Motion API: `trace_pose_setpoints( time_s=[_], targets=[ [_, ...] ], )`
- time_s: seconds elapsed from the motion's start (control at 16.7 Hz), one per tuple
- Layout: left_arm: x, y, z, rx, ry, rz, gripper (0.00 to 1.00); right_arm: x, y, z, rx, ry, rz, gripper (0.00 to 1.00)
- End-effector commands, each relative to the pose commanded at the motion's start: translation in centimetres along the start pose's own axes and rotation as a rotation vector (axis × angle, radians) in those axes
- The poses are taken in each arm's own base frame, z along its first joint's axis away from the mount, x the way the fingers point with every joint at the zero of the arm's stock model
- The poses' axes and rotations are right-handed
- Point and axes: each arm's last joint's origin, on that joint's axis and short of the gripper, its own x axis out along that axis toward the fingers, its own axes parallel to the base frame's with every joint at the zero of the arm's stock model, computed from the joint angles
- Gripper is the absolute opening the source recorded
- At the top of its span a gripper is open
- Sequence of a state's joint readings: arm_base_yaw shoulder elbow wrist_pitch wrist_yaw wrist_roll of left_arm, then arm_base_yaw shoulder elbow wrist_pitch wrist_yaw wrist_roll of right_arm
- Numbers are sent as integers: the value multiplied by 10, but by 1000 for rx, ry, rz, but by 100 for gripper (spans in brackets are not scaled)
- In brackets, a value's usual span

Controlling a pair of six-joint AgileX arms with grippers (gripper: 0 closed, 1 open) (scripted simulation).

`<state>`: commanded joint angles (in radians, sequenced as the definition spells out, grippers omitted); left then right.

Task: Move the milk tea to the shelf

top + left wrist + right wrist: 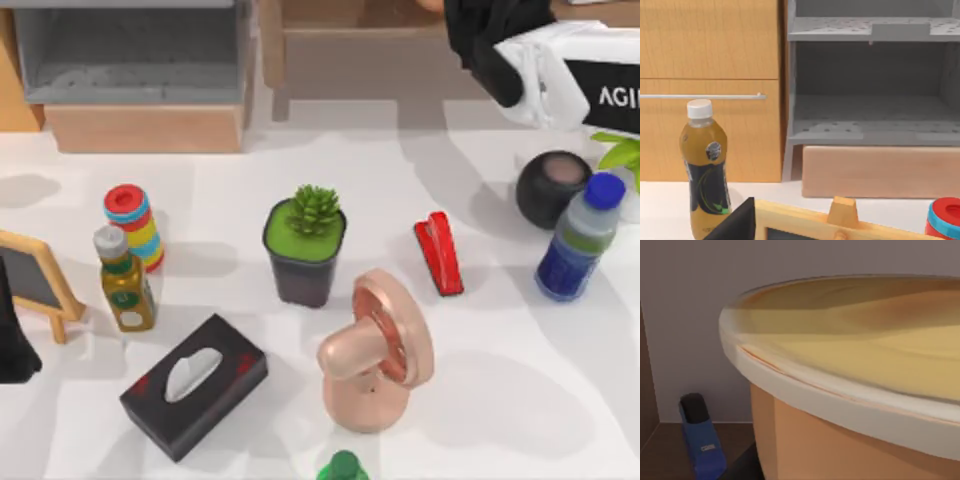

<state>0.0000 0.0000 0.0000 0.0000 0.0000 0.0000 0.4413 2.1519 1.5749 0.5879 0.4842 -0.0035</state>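
- The milk tea (850, 390) sits right up against the right wrist camera: a tan-orange cup body under a pale rim and a yellowish lid, with a grey back wall behind it and brown boards below and beside it
- A small blue object with a black top (700, 440) stands on that brown floor beside the cup
- In the top view the right arm (560, 70) reaches to the far right corner, its black end lying over the shelf (380, 60), a light-brown wooden unit along the far edge of the table (520, 400)
- Whether the right hand is wide, narrow or gripping the cup I cannot tell
- On the table's right side a blue-capped water bottle (578, 240) stands just beside a black round speaker (552, 185); a red stapler (438, 255) lies nearer the middle
- At the centre are a potted succulent (305, 245) and, nearer the front, a rose-gold desk fan (375, 355)
- A black tissue box (193, 385) lies left of the fan
- Farther left stand a yellow-green bottle (125, 285) with a grey cap and a striped stacked toy (135, 225)
- A small chalkboard easel (35, 280) stands at the left edge, and the left arm (15, 345) is parked beside it
- I cannot tell the state of the left hand
- The left wrist view faces the grey-lined open box (870, 90) on its wood base
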Motion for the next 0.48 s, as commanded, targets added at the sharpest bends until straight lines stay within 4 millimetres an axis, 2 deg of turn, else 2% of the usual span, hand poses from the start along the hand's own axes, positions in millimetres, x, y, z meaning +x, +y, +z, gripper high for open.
trace_pose_setpoints(
  time_s=[0.3, 0.48],
  targets=[
    [0, 0, 0, 0, 0, 0, 100, 0, 0, 0, 0, 0, 0, 98],
    [0, 0, 0, 0, 0, 0, 100, 0, 0, 0, 0, 0, 0, 100]
  ],
)
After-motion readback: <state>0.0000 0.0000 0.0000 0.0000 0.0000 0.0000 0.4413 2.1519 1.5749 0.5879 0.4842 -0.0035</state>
